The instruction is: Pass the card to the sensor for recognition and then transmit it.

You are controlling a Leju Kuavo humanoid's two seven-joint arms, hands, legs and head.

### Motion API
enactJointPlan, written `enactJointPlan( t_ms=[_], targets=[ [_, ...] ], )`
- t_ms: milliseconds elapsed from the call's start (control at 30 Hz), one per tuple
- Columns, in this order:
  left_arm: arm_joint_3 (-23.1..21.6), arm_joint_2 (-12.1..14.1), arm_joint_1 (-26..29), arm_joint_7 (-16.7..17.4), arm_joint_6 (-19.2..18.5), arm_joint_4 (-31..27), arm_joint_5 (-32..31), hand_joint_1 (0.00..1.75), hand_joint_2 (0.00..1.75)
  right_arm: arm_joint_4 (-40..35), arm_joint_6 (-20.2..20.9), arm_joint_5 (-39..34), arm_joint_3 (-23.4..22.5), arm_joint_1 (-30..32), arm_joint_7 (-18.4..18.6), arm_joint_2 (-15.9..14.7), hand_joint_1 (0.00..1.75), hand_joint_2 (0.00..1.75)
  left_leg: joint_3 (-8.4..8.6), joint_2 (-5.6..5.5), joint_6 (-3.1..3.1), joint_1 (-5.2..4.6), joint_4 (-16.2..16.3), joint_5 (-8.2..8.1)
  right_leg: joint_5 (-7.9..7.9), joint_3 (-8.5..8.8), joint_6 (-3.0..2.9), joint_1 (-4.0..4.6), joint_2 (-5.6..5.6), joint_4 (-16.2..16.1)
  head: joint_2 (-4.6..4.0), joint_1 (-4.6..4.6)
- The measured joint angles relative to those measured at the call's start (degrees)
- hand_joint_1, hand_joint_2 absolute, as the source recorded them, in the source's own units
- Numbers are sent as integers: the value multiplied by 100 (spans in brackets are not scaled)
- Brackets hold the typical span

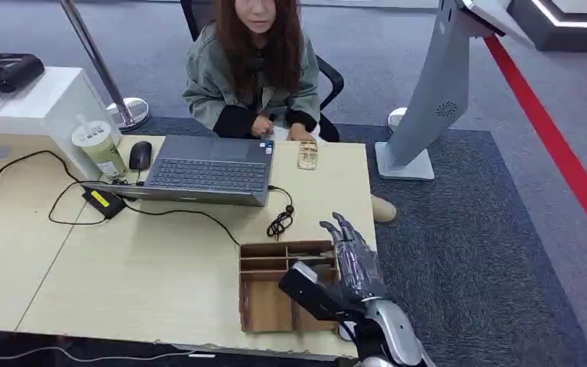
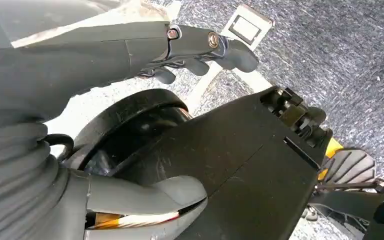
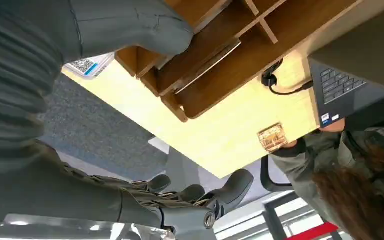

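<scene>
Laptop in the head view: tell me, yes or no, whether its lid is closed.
No. The laptop lies open on the table, its keyboard plainly showing in front of the seated person.

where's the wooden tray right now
In the head view, the wooden tray sits at the table's near edge, right of centre, beside the right hand.

table [image 1: 160, 267]: pale wood, seen plain and without pattern
box [image 1: 264, 306]: brown, with darker brown dividers
laptop [image 1: 199, 172]: grey, with darker grey keys
mouse [image 1: 140, 155]: black
cup [image 1: 101, 147]: pale green, capped by a white lid printed with dark marks
carpet [image 1: 466, 252]: dark blue-grey, finely speckled
floor stripe [image 1: 558, 153]: red
kiosk stand [image 1: 428, 107]: light grey
right hand [image 1: 351, 256]: dark grey and silver
jacket [image 1: 214, 92]: grey-green
</scene>
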Motion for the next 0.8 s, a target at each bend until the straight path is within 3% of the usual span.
enactJointPlan(
  t_ms=[400,800],
  targets=[
    [-7,0,-2,-42,-9,2,-44,0,175,349,-48,79,31,-116,-83,111,58,175,0,0,0,0,0,0,0,0,0,0,0,0,-2,-2],
    [-7,6,-1,-79,-11,5,-66,0,175,581,-103,79,48,-136,-107,170,54,175,0,1,0,0,0,0,0,0,0,0,0,0,-2,-2]
  ],
)
